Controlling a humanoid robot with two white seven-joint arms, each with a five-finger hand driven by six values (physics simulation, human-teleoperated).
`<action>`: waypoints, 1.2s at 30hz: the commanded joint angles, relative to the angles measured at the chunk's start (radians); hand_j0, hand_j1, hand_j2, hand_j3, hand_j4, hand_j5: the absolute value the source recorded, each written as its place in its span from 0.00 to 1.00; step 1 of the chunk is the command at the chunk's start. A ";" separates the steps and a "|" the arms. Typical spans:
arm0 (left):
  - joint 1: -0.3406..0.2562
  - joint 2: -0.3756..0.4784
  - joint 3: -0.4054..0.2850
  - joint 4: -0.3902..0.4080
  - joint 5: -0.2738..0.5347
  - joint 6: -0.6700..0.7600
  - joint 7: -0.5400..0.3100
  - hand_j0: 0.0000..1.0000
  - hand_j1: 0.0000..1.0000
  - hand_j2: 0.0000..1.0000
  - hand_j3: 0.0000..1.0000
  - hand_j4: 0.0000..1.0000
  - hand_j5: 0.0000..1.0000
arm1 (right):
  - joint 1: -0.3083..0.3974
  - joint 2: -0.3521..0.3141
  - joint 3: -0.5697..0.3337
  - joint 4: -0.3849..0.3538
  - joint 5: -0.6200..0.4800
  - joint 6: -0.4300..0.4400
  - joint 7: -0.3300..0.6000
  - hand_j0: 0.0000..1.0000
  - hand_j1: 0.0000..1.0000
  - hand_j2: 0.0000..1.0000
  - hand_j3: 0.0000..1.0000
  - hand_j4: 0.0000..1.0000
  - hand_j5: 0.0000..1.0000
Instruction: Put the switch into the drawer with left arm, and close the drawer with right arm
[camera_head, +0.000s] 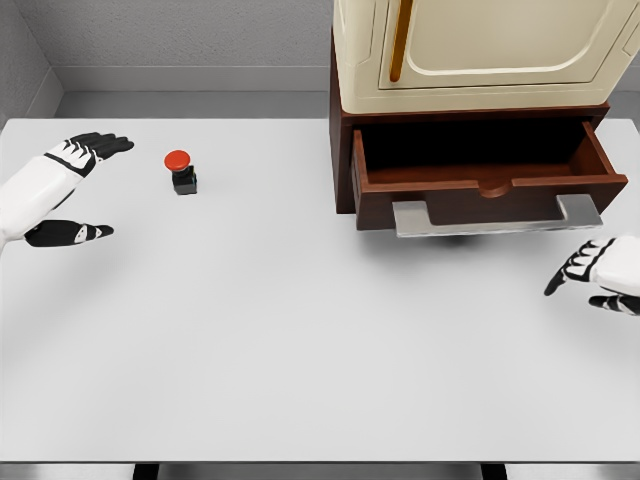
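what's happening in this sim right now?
Nothing is grasped yet. The switch, red button on a black base, stands on the white table, with the left robot hand open beside it and not touching it. The brown drawer is pulled open, and no contents are visible inside. The right robot hand sits open below the drawer's metal handle, clear of it.

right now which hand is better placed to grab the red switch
Left. The left hand is open just beside the switch; the right hand sits far across the table, below the open drawer.
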 joint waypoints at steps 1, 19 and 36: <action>0.000 0.001 0.000 0.000 0.007 0.001 0.001 1.00 1.00 1.00 1.00 1.00 1.00 | -0.002 -0.001 -0.001 -0.005 -0.007 0.002 -0.003 0.61 0.61 0.61 0.61 0.61 0.61; -0.221 -0.136 -0.156 0.116 0.407 0.124 -0.348 1.00 1.00 1.00 1.00 1.00 1.00 | 0.020 0.016 -0.003 -0.011 -0.007 0.002 -0.003 0.63 0.63 0.63 0.63 0.63 0.63; -0.357 -0.280 -0.153 0.480 0.500 0.242 -0.335 1.00 1.00 1.00 1.00 1.00 1.00 | 0.018 0.028 -0.012 -0.011 -0.010 0.002 0.003 0.63 0.63 0.63 0.63 0.63 0.63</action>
